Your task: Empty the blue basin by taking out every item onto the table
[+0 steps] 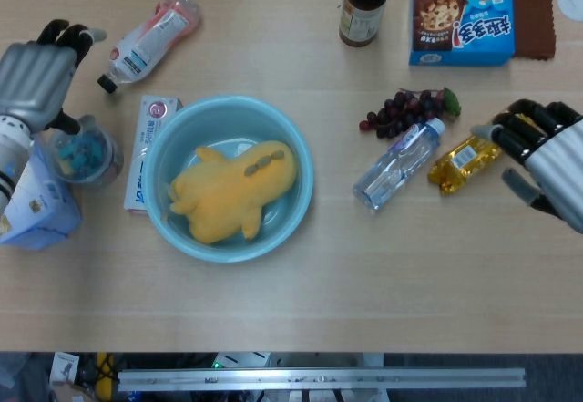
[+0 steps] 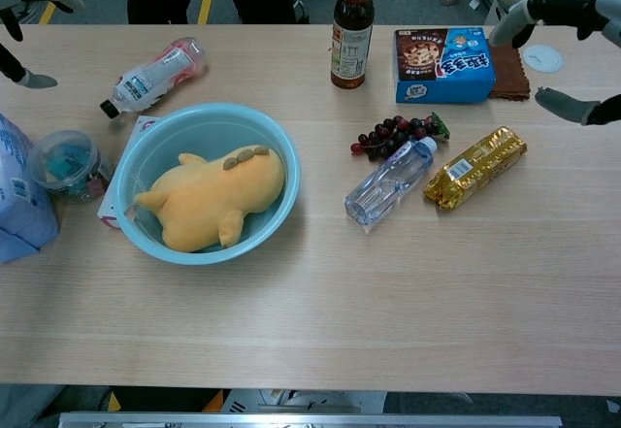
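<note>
The blue basin (image 1: 157,154) (image 2: 281,147) stands left of the table's middle. A yellow plush toy (image 1: 232,190) (image 2: 213,198) lies inside it and fills most of the bowl. My left hand (image 1: 36,72) (image 2: 21,1) hovers at the far left, well clear of the basin, with fingers spread and nothing in it. My right hand (image 1: 545,160) (image 2: 572,20) is at the far right, fingers apart and empty, over the right end of a gold snack packet (image 1: 460,158) (image 2: 473,166).
A toothpaste box (image 1: 148,151) lies against the basin's left side. Further left are a clear tub (image 1: 86,156) and a blue-white pack (image 1: 41,203). A pink bottle (image 1: 150,36), a dark bottle (image 1: 364,1), a cookie box (image 1: 462,19), grapes (image 1: 410,110) and a water bottle (image 1: 396,165) lie around.
</note>
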`<control>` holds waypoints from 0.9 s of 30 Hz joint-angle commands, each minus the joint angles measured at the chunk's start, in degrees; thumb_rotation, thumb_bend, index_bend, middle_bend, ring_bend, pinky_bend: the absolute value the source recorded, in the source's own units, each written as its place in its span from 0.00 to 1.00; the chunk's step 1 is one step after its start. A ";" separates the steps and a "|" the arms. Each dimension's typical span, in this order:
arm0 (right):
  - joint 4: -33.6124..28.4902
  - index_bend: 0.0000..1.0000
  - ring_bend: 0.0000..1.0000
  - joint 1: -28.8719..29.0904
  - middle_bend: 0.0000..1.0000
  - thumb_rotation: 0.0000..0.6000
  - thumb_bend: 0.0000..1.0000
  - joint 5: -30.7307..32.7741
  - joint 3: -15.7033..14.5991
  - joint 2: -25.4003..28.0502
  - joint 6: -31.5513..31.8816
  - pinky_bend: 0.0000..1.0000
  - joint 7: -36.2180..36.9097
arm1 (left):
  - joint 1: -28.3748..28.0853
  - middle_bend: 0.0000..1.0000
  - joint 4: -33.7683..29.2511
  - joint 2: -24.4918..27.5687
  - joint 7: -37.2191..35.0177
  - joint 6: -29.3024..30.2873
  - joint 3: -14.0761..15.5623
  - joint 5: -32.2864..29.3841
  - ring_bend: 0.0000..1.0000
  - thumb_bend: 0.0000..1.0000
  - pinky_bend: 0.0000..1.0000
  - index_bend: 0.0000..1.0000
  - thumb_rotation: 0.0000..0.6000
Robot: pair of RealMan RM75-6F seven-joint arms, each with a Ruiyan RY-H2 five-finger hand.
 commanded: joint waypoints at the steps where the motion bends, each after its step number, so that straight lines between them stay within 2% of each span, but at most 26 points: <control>1: -0.42 0.31 0.29 0.61 0.40 1.00 0.29 0.37 0.10 -0.32 -0.73 0.45 -0.50 | 1.55 0.14 -2.20 1.81 1.38 0.00 1.01 1.61 0.09 0.22 0.34 0.12 1.00; 6: 0.12 0.31 0.29 0.44 0.40 1.00 0.29 0.79 0.02 -0.30 -0.25 0.45 -0.37 | 1.92 0.15 -2.94 2.49 6.75 -1.65 3.42 0.44 0.10 0.22 0.34 0.13 1.00; 9: 0.37 0.31 0.29 0.15 0.40 1.00 0.29 0.55 -0.14 -0.13 0.49 0.45 -0.01 | 2.13 0.17 -3.53 2.58 7.70 -3.12 4.10 -1.23 0.16 0.22 0.34 0.14 0.93; 13: 0.78 0.31 0.29 -0.13 0.40 1.00 0.29 0.02 -0.44 0.04 1.24 0.45 0.67 | 2.01 0.20 -4.37 2.74 8.59 -6.03 5.11 -2.24 0.22 0.22 0.35 0.14 0.65; 14: 0.89 0.31 0.29 -0.19 0.40 1.00 0.29 -0.09 -0.48 0.07 1.42 0.45 0.78 | 1.92 0.21 -4.56 2.70 9.17 -6.55 5.49 -2.28 0.22 0.22 0.35 0.14 0.60; 27: 2.11 0.31 0.29 -0.71 0.40 1.00 0.29 -0.57 -0.78 0.40 3.03 0.45 2.65 | 1.65 0.22 -7.39 -0.07 15.82 -8.31 9.49 -1.91 0.23 0.22 0.35 0.15 0.57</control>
